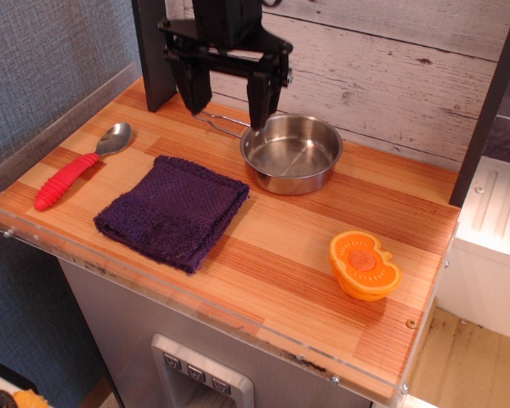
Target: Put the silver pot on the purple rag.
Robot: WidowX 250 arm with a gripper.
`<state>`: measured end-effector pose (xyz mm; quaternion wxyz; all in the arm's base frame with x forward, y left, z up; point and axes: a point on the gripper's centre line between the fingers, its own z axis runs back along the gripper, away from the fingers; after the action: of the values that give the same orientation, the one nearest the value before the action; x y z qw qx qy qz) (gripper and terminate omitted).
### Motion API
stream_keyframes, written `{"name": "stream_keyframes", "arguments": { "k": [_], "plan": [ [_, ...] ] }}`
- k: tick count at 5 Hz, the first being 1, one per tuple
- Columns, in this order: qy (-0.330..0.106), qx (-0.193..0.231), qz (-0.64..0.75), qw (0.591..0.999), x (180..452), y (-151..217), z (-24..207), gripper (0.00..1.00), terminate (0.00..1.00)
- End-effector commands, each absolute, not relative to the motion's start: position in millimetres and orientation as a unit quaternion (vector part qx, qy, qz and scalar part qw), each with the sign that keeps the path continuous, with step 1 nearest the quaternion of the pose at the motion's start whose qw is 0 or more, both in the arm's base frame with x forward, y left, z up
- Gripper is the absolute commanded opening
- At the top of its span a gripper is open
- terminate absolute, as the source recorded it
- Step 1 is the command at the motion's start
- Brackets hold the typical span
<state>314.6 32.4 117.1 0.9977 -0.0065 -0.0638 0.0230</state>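
Note:
The silver pot point(292, 154) sits upright on the wooden counter toward the back, its thin wire handle point(219, 122) pointing left. The purple rag point(173, 210) lies flat in front and to the left of it, apart from the pot. My gripper point(226, 107) is open, its two black fingers hanging above the wire handle, one on each side of it. One finger point(260, 100) is close to the pot's left rim. It holds nothing.
A silver spoon with a red handle point(78, 167) lies at the left of the counter. An orange dish point(364, 265) sits at the front right. A dark post point(153, 51) stands behind the gripper, and a grey plank wall point(391, 68) runs along the back.

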Motion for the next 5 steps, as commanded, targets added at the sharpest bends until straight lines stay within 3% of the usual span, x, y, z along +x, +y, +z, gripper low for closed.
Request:
{"name": "stream_keyframes", "arguments": {
  "k": [1, 3, 5],
  "plan": [
    [-0.084, 0.003, -0.056, 0.995, 369.9, -9.5, 89.0, 1.0, 0.0],
    [-0.074, 0.008, -0.076, 0.994, 399.5, -37.6, 69.3, 1.0, 0.0],
    [-0.041, 0.009, -0.031, 0.999, 400.8, -33.5, 40.0, 1.0, 0.0]
  ]
}}
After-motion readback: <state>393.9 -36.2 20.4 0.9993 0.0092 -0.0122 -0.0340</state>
